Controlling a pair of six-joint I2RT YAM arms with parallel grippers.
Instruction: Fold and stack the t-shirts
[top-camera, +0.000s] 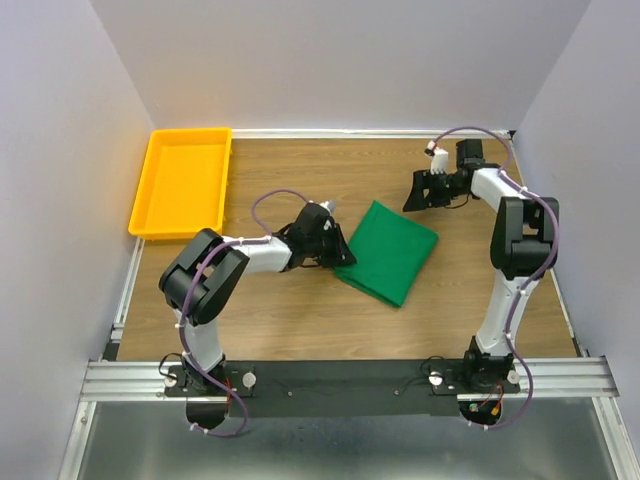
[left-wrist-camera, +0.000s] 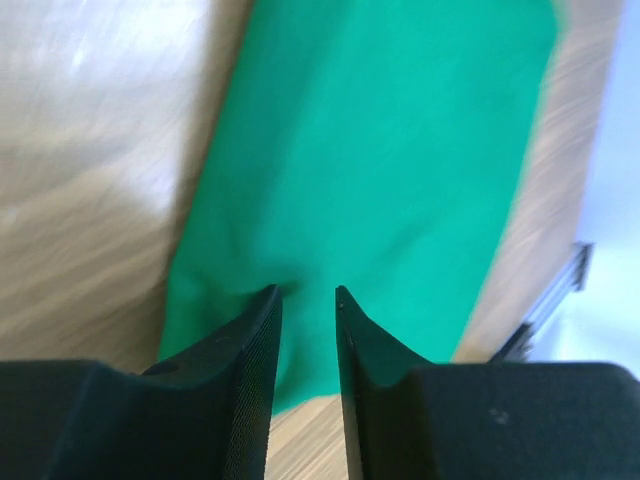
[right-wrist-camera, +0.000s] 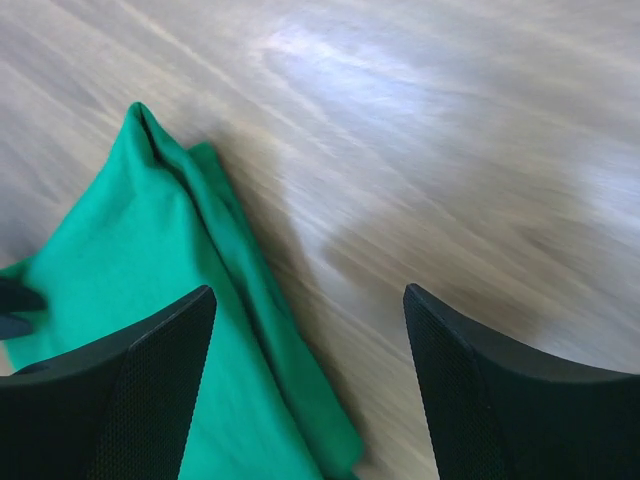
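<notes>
T-shirt (top-camera: 388, 250): smooth green cloth, lying folded, rectangular. Left gripper (left-wrist-camera: 308, 292), its 9 o'clock: textured jaws sitting narrowly apart, grasp unclear. Right gripper (right-wrist-camera: 310, 295), 1 o'clock: jaws gaping wide.

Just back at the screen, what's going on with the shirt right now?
The green t-shirt lies folded compactly on the table. The left gripper is at its left edge, jaws nearly closed over the cloth; whether it actually pinches it is unclear. The right gripper hangs open off the shirt's far corner, holding nothing. A yellow tray sits at far left.
</notes>
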